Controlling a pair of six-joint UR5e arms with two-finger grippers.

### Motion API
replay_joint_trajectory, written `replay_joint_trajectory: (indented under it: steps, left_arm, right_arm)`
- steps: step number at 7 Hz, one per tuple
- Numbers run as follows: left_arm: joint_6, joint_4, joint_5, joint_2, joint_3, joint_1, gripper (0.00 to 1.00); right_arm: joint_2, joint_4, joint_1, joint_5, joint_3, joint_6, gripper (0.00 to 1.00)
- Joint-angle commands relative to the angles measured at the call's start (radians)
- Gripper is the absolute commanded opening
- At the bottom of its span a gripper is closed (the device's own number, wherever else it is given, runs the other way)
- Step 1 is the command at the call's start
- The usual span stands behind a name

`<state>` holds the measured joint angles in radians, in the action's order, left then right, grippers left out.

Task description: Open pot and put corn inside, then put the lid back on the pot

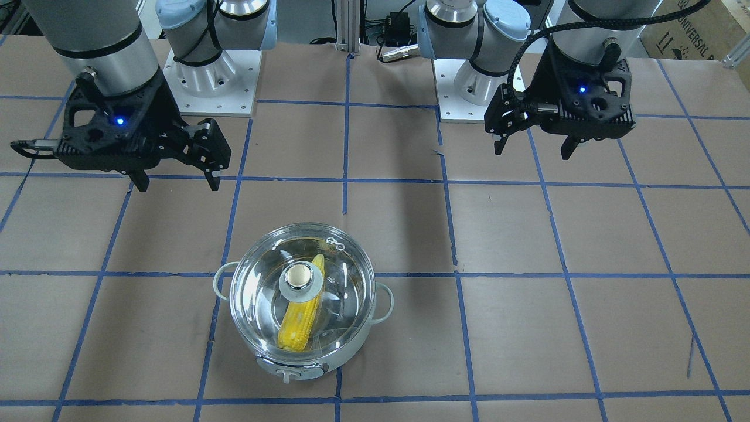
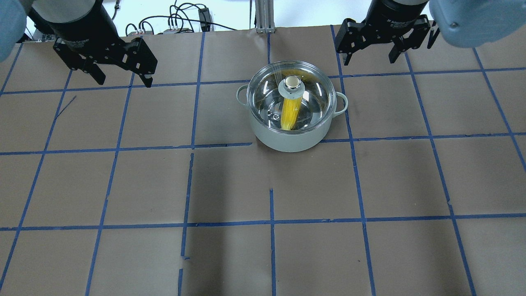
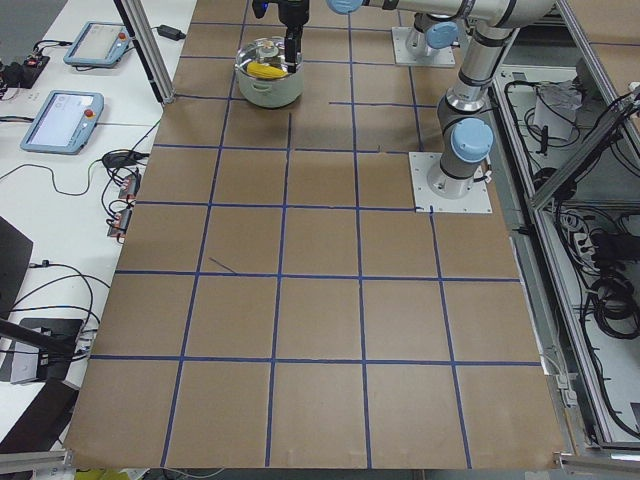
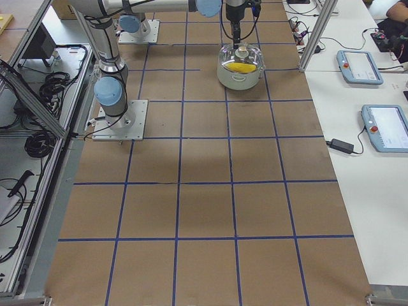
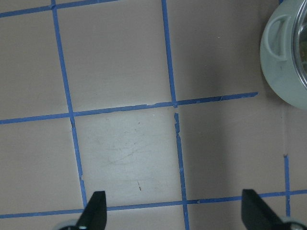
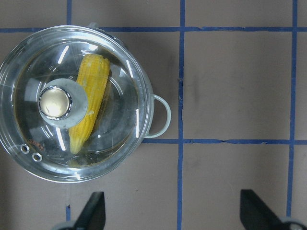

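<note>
Plainly, left tool [image 2: 124, 82] and right tool [image 2: 368, 61] gape well off the pot [image 2: 287, 142].

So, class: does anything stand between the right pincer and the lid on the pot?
Nothing visible does. The right pincer hangs open above the table beside the pot, and the lid, seated on it over the corn, has its knob free.
</note>
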<state>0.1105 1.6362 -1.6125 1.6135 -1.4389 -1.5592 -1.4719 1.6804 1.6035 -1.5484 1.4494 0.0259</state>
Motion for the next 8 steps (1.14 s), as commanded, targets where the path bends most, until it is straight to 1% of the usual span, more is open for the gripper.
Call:
replay_joint_trajectory:
  steps: [1,2,3,4,8]
  left_arm:
    - [0.000,0.001,-0.001,-0.001,0.000,-0.001,1.00]
    - [0.000,0.001,-0.001,-0.001,0.000,-0.001,1.00]
    - [0.000,0.001,-0.003,-0.001,0.000,-0.001,1.00]
    - [0.000,0.001,-0.001,-0.001,0.000,0.001,1.00]
    - [0.000,0.001,0.003,0.000,0.000,-0.001,1.00]
  right_arm:
    - [-0.030,-0.001,-0.033,-0.013,0.008,-0.004,1.00]
    - [-0.028,0.011,-0.033,-0.013,0.032,-0.004,1.00]
    - [-0.033,0.022,-0.033,-0.041,0.049,-0.008,1.00]
    - [-0.036,0.024,-0.033,-0.062,0.048,-0.009,1.00]
    - [-0.039,0.024,-0.033,-0.061,0.042,-0.001,1.00]
